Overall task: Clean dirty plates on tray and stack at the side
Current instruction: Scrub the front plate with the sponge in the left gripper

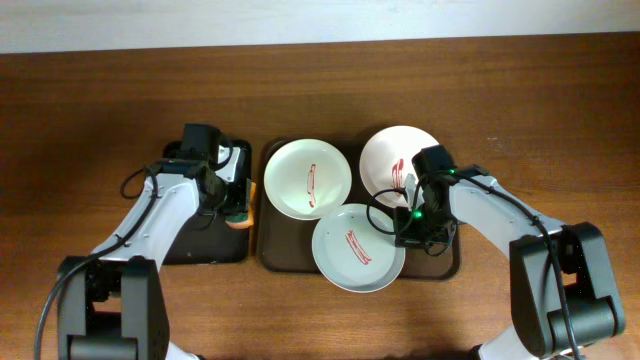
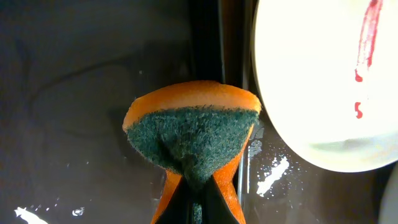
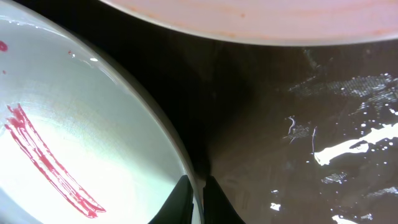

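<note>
Right fingers (image 3: 179, 208) clamp front plate (image 3: 93, 143) at its rim; tray (image 1: 275, 250) runs left-right

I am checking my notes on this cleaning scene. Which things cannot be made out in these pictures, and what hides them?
Right wrist: bottom edge cuts off the right pincer; top edge cuts the far plate, smear unseen.
Left wrist: bottom edge cuts off most of the left pincer.
Overhead: the right arm covers that pincer's tips and part of the far plate; the left arm covers much of the black tray.
</note>
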